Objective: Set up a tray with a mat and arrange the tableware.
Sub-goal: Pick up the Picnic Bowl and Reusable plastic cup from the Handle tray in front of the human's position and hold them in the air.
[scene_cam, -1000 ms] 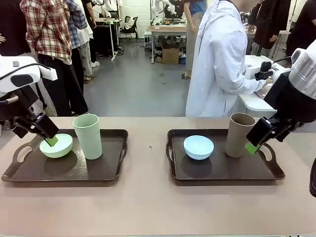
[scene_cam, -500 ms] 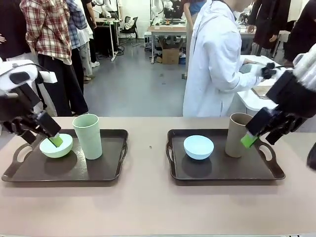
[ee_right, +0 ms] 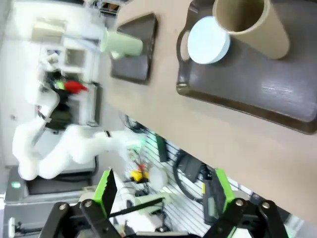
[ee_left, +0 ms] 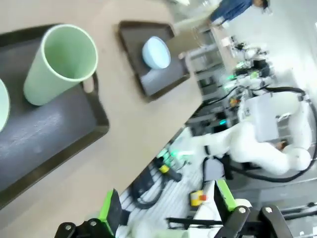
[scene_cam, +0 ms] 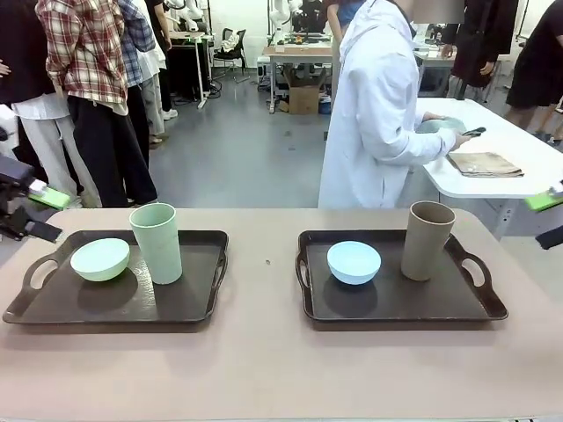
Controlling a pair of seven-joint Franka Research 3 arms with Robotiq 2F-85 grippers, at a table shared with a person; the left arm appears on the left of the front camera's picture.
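Beige tabletop point(scene_cam: 264, 369) is seen lying bare between and in front of two dark brown rectangular plastic trays with cut-out handles. The left tray point(scene_cam: 114, 306) and the right tray point(scene_cam: 396, 303) are set well apart, and open room is left along the near edge. On the left tray a small, round, matte pale green bowl point(scene_cam: 99, 259) is placed just beside a tall, handleless, matte pale green cup point(scene_cam: 156, 242), which stands upright. On the right tray a small, round, matte light blue bowl point(scene_cam: 354, 262) is set near a tall, handleless, matte brown cup point(scene_cam: 427, 239), upright at the far right corner. The left gripper point(scene_cam: 40, 214) is held at the table's left edge, beyond the left tray's handle, and the right gripper point(scene_cam: 550, 218) at the right edge, beyond the right tray; nothing is touched by either. In the wrist views both pairs of green-padded fingers are spread wide, with nothing held between them. Beyond the far edge a person in a white coat point(scene_cam: 378, 114) is turned towards a white side table point(scene_cam: 501, 163), and other people are seen standing on a grey floor point(scene_cam: 237, 149).
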